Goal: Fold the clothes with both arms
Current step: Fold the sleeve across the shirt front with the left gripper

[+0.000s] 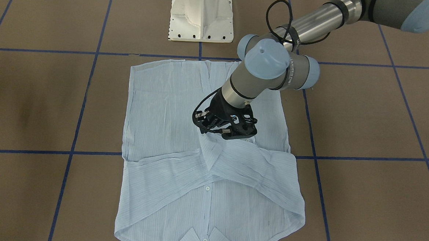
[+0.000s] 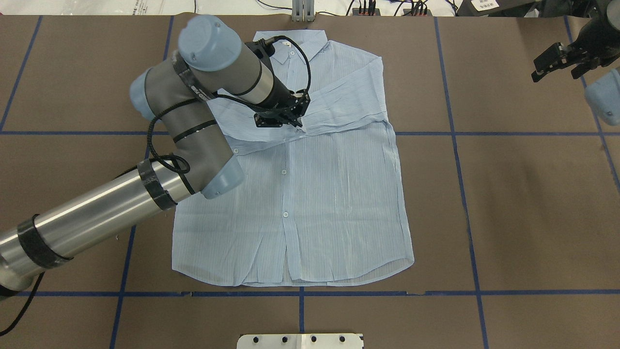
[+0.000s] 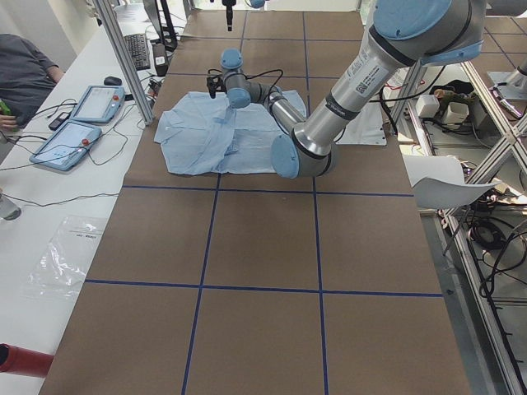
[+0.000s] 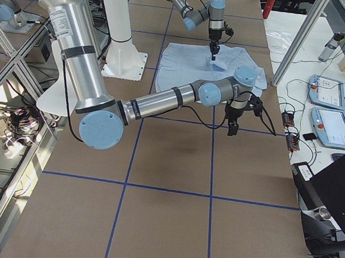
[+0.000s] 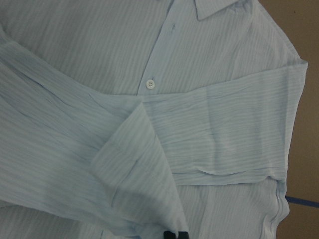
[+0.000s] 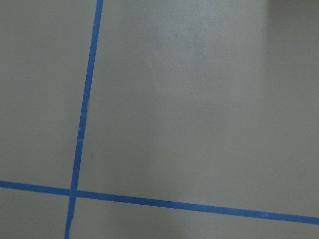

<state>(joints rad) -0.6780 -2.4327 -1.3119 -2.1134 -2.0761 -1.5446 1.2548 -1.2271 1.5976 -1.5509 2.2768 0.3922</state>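
The pale-blue striped shirt (image 2: 339, 194) lies flat on the brown table, buttons up, its collar (image 2: 310, 41) at the far edge from the robot. Both sleeves are folded across the chest. My left gripper (image 2: 296, 122) hangs over the chest, shut on the cuff end of one sleeve (image 5: 144, 164), which rises to the black fingertips (image 5: 176, 234). The front-facing view shows the same pinch (image 1: 206, 131) on the shirt (image 1: 163, 107). My right gripper (image 2: 554, 72) hovers open, far off to the right of the shirt, over bare table (image 6: 199, 99).
The white pedestal base (image 1: 201, 15) stands at the robot's edge of the table. Blue tape lines (image 2: 455, 133) cross the brown surface. Two teach pendants (image 3: 78, 123) and a seated person (image 3: 20, 70) are on the side bench beyond the table.
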